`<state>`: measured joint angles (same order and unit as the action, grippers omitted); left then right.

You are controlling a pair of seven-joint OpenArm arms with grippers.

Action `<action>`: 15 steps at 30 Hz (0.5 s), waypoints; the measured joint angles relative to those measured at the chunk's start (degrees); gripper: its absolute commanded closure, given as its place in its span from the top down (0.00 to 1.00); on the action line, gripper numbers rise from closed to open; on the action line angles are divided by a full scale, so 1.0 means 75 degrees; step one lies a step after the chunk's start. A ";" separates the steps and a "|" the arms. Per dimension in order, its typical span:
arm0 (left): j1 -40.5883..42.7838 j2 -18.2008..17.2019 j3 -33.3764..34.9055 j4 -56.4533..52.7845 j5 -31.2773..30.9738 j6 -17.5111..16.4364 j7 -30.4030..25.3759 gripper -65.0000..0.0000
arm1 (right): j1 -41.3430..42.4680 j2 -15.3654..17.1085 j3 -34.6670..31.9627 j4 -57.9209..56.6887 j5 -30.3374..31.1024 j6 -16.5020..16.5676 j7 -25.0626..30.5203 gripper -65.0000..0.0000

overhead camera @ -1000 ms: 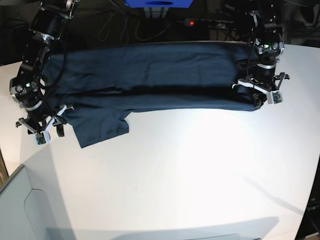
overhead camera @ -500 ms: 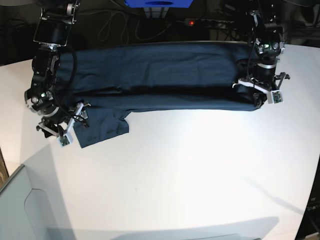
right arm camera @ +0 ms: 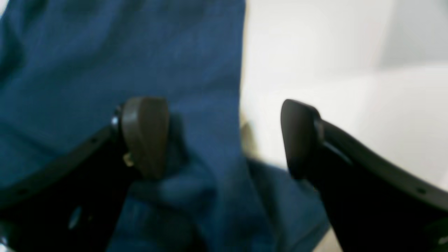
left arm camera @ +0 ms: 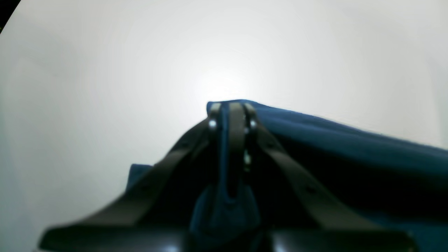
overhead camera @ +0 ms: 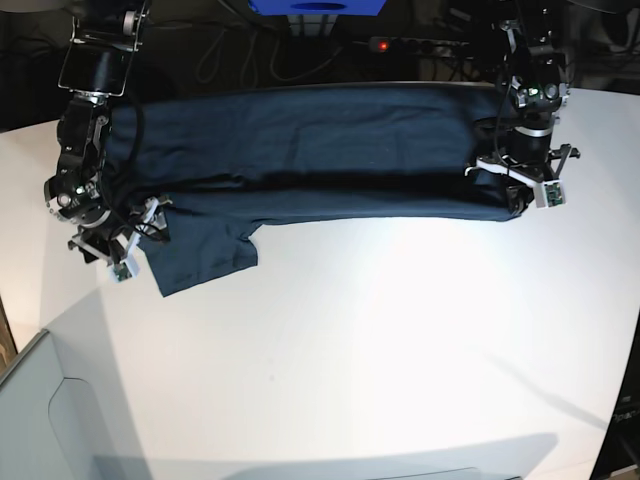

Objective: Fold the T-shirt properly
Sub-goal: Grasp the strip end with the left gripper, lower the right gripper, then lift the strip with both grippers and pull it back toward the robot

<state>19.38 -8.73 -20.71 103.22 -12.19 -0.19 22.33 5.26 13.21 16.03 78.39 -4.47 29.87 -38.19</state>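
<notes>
The dark navy T-shirt [overhead camera: 300, 150] lies as a long folded band across the far side of the white table [overhead camera: 380, 340], with one sleeve [overhead camera: 205, 258] sticking out toward the front at the left. My left gripper [overhead camera: 512, 203] is at the band's right end, shut on a pinch of the cloth [left arm camera: 315, 140]. In the left wrist view its fingers [left arm camera: 236, 119] are pressed together with blue cloth between them. My right gripper [right arm camera: 224, 140] stands open over the shirt's left edge [overhead camera: 140, 228]. One pad [right arm camera: 145, 136] is above the cloth, the other [right arm camera: 301, 136] above bare table.
A power strip with a red light [overhead camera: 385, 45] and cables lie behind the table. A blue object [overhead camera: 318, 7] sits at the top edge. A grey bin [overhead camera: 50, 420] stands at the front left corner. The table's front half is bare white.
My right gripper opened wider and moved from beside the sleeve onto the shirt's left edge, then drew slightly back. The left gripper and its pinch of cloth stayed put.
</notes>
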 measured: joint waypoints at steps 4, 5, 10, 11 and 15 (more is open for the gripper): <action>0.0000 0.0000 0.0000 0.0000 0.0000 0.0000 0.0006 0.00 | 0.0015 0.0017 -0.0009 -0.0015 -0.0026 0.0000 0.0023 0.44; 0.0000 0.0003 0.0000 0.0000 0.0003 0.0000 0.0003 0.00 | 0.0032 0.0017 -0.0009 -0.0015 -0.0026 -0.0003 0.0032 0.35; 0.0000 0.0003 0.0000 0.0000 0.0000 0.0000 0.0003 0.00 | -0.0012 0.0017 0.0000 -0.0015 -0.0029 0.0000 0.0023 0.00; -0.0003 0.0003 0.0000 0.0000 0.0000 0.0000 0.0003 0.00 | -0.0009 0.0017 0.0003 -0.0006 -0.0026 0.0000 0.0029 0.00; -0.0023 0.0003 0.0000 0.0000 0.0000 0.0000 0.0003 0.00 | 0.0067 0.0015 0.0006 0.0058 -0.0029 0.0000 0.0073 0.00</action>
<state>19.20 -8.71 -20.71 103.22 -12.19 -0.19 22.35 5.76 13.32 16.08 78.83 -4.69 29.87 -37.65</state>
